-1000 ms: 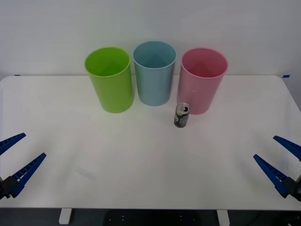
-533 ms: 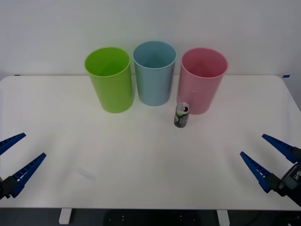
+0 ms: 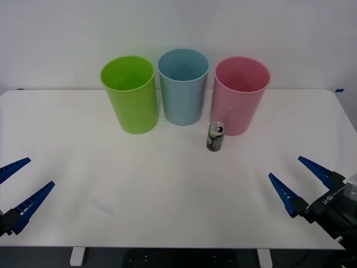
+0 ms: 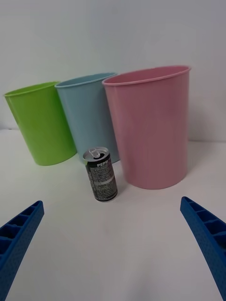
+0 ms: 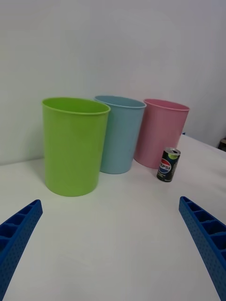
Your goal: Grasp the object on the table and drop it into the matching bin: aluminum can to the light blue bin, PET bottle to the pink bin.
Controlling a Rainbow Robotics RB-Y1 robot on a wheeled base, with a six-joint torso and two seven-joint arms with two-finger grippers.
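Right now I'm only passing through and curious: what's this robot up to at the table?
It is sorting a small can that stands upright on the white table, beside the pink bin and not yet touched. The right gripper is open and has moved in from the table's right edge toward the can. The left gripper waits open at the near left edge. The can belongs in the light blue bin.

1. A plain white wall (image 3: 178, 28) fills the space behind the scene, bare and evenly lit.
2. Light is soft and diffuse, casting only faint shadows.
3. Below the near edge, a dark floor (image 3: 167, 259) shows, with two white furniture legs (image 3: 77, 255) standing on it.
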